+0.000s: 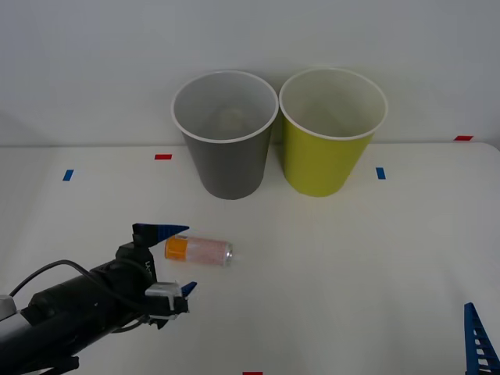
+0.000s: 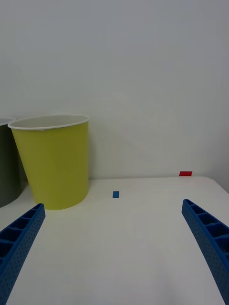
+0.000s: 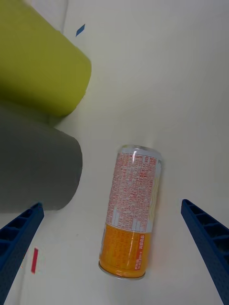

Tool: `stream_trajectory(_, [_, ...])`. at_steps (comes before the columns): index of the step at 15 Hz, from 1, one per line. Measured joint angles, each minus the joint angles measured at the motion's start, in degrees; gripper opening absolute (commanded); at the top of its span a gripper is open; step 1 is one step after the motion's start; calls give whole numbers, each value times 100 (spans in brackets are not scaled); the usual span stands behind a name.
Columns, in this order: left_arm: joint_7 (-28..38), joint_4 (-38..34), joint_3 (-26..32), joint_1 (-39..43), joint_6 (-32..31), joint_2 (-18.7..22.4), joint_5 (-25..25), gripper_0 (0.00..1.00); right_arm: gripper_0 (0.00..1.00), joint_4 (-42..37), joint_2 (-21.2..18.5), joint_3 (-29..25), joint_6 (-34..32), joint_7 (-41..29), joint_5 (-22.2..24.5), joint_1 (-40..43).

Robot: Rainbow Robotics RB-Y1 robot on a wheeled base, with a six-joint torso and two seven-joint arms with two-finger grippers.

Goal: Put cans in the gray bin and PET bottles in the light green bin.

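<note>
White table (image 1: 328,266) against a plain pale wall; small red and blue tape marks (image 1: 162,157) dotted along the far edge and sides.

Two round tapered bins stand side by side at the back, just about touching at the rims. Gray bin (image 1: 226,134) on the left, light green bin (image 1: 332,131) on the right. Both have white rims and pale insides. Something pale lies at the bottom of the gray one; too dim to tell what.

Can (image 1: 198,250) lies on its side on the table, in front of the gray bin and a little to its left, well apart from both bins. Orange band points toward the left arm, silver top points right. From the left wrist view the can (image 3: 130,212) lies lengthwise between the two blue fingers, touching neither, with the gray bin (image 3: 33,164) and green bin (image 3: 40,62) to its left.

Left gripper (image 1: 175,259) comes in low from the near left corner, jaws spread wide, one fingertip behind the can's orange end and the other in front of it. Holding nothing.

Right gripper (image 1: 478,340) sits at the near right corner of the table, away from the can. Right wrist view shows its fingers (image 2: 207,238) far apart and empty, facing the green bin (image 2: 55,159) and the wall.
</note>
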Motion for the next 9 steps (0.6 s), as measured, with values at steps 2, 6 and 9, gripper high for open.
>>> stream_trajectory(2, [-68,-6,-129,-223,297,-61,-141,100,100,0,0,0,0,0,0,0])
stream_trajectory(6, [-101,-12,-320,-544,977,-82,447,100,100,0,0,0,0,0,0,0])
stream_trajectory(9, [-114,-251,-336,-818,1927,-107,979,100,100,0,0,0,0,0,0,0])
